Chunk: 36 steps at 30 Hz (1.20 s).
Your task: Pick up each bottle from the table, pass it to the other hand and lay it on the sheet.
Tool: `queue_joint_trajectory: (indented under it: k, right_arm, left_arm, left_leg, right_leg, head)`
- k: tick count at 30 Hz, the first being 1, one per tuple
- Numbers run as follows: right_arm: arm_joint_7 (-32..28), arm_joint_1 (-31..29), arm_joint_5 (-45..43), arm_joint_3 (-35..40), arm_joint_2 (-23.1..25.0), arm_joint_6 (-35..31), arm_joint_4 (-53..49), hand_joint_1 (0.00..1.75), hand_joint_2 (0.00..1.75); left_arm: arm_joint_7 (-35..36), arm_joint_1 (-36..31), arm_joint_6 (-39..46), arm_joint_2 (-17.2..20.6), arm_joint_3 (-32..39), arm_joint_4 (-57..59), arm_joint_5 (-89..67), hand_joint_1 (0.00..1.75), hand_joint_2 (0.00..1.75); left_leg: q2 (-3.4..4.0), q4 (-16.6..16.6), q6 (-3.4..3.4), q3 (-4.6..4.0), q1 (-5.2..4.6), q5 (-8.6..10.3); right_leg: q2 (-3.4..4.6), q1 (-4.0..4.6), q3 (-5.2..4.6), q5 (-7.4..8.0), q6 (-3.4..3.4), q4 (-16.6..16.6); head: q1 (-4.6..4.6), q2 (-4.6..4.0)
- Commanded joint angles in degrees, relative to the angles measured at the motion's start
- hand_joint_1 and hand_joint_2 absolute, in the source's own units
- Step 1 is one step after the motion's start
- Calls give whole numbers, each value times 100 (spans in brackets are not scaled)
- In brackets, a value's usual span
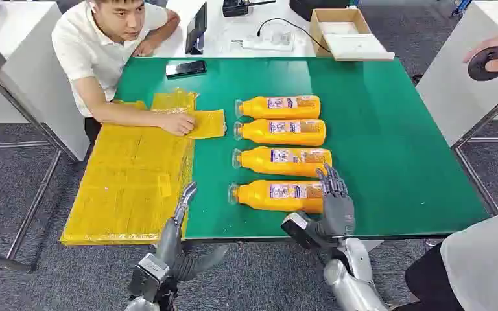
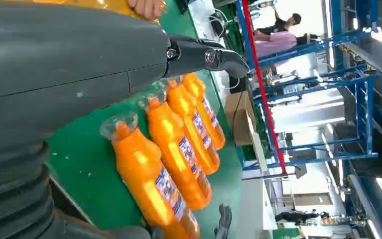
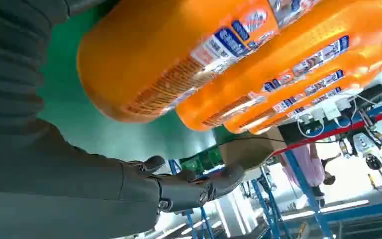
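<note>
1. Head view: four orange plastic bottles with clear caps and printed labels lie on their sides in a column on the green table mat, caps pointing toward the yellow plastic sheet. None lies on the sheet.
2. Nearest bottle: it rests at the near end of the column, just beside the second bottle. The third bottle and the far bottle follow in order.
3. Right hand: it stands at the base end of the nearest bottle with fingers spread and released. Right wrist view shows that bottle's base close before the palm and the fingers apart. No grasp is made.
4. Left hand: it hovers over the near edge of the yellow sheet, fingers extended, holding nothing.
5. Bystander: a person's hand presses the far part of the sheet flat.
6. Progress, as judged: zero of four bottles delivered. The first pick is only being approached; grasp, handover to the left hand and placement remain for every bottle.
</note>
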Motion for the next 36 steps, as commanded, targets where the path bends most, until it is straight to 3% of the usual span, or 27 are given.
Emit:
queue_joint_trajectory:
  k: [1,5,22,26,27,28,29,36]
  right_arm:
    - [335,-622,-59,435,-164,396,1366,0,175]
    - [874,-781,292,721,-225,787,1778,0,175]
    - [1381,-946,669,1038,-234,1223,1843,0,175]
    - [1489,-1085,876,1249,-260,1596,2022,0,175]
    - [1488,-1127,890,1284,-255,1714,2073,21,175]
    - [1492,-1159,910,1321,-256,1808,2114,134,175]
    - [1540,-1206,972,1397,-251,1932,2172,173,175]
    - [1671,-1355,1137,1584,-261,2210,2318,175,175]
  left_arm:
    - [29,-168,-54,-8,71,372,-10,0,175]
    - [127,-158,-153,-2,82,329,10,0,175]
    - [315,-95,-540,-11,116,154,276,0,175]
    - [352,-111,-732,-18,106,119,369,0,175]
    - [366,-121,-795,-26,107,120,413,0,175]
    - [391,-130,-870,-33,111,124,475,0,175]
    - [425,-141,-979,-38,120,125,555,0,175]
    - [450,-185,-1136,-45,116,115,648,0,175]
  left_leg:
    - [6,-6,-6,15,4,-2]
    - [9,-7,-9,23,6,-6]
    - [8,-6,-12,46,10,-3]
    - [7,-4,-12,47,9,-2]
    - [9,-4,-9,47,6,-2]
    - [9,-2,-7,48,5,-2]
    - [8,-3,-7,52,5,-2]
    - [10,-4,-11,79,9,-1]
  right_leg:
    - [0,5,14,-1,-7,-7]
    - [0,8,24,-4,-11,-8]
    - [-10,13,44,-2,-15,-12]
    - [-9,11,47,-1,-14,-10]
    - [-6,8,45,-1,-11,-7]
    - [-3,7,45,0,-8,-6]
    - [-4,7,48,-1,-8,-6]
    - [-7,12,74,2,-13,-12]
  head:
    - [-2,-2]
    - [-2,0]
    - [-2,0]
    - [-2,0]
    - [-2,-2]
    - [-2,-2]
    - [-2,-2]
    - [0,0]
